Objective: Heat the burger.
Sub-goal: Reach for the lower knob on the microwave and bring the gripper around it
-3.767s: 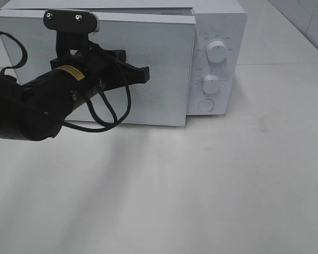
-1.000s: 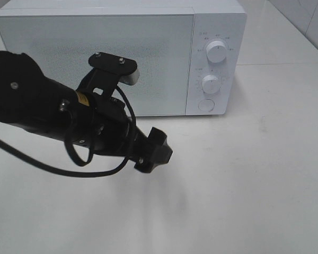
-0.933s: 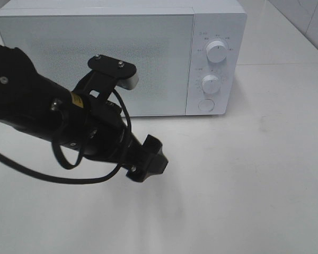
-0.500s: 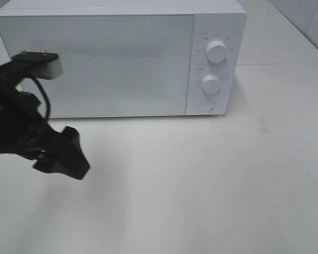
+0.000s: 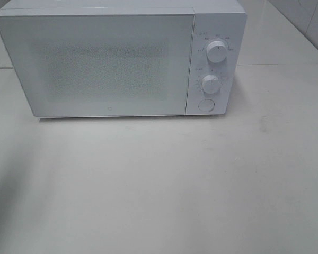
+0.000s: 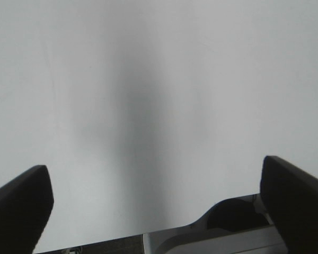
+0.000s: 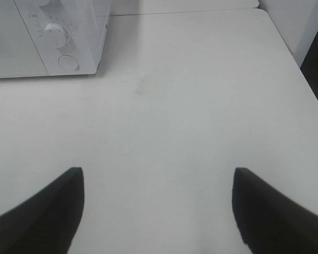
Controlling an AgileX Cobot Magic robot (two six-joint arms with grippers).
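burger unseen; microwave (image 5: 111,63) door closed, contents hidden; left gripper (image 6: 153,164) and right gripper (image 7: 157,170) spread wide, empty

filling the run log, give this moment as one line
microwave door: shut | burger: not in view | left gripper: open, empty | right gripper: open, empty

A white microwave (image 5: 212,21) has a door (image 5: 100,66) covered in a fine grey dotted mesh pattern. Its upper knob (image 5: 217,52), lower knob (image 5: 211,84) and round button (image 5: 205,105) are white, with faint grey markings around the knobs. The counter (image 5: 175,185) is plain off-white with soft grey shadows, and the left gripper (image 6: 153,169) and right gripper (image 7: 158,172) are black.
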